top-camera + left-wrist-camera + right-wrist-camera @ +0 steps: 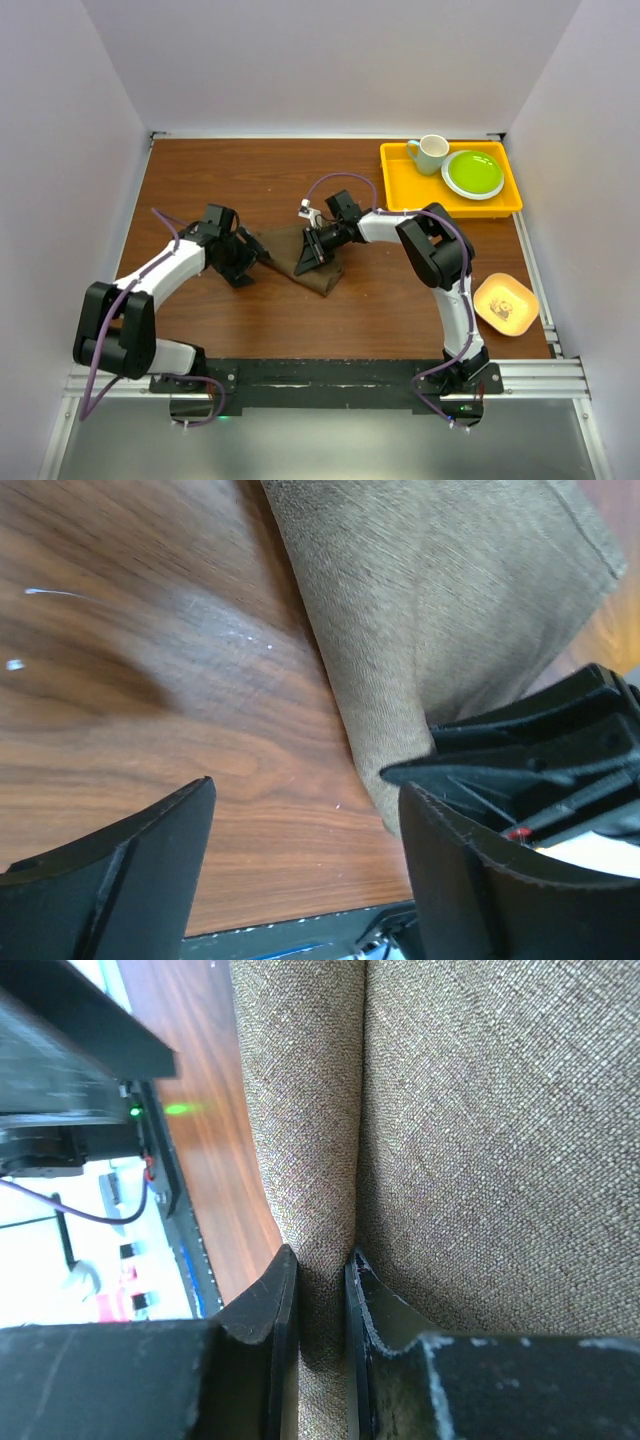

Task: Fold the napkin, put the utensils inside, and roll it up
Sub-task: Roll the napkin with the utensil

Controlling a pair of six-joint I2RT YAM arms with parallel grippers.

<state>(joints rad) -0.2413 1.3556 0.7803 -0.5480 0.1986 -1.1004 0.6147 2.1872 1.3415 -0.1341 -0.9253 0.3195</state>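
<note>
The right gripper (pixel 319 1265) pinches a napkin (pixel 480 1140) fold nearly shut, while the left gripper (pixel 305 795) gapes empty just beside the napkin.

A lab test cell: plain white walls (pixel 330 60) round a wood-grain table (pixel 260 320) with an aluminium rail (pixel 530 378).

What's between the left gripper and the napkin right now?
Nothing. In the left wrist view, the napkin edge reaches one finger of the open left gripper, with only bare table between its fingers.
</note>
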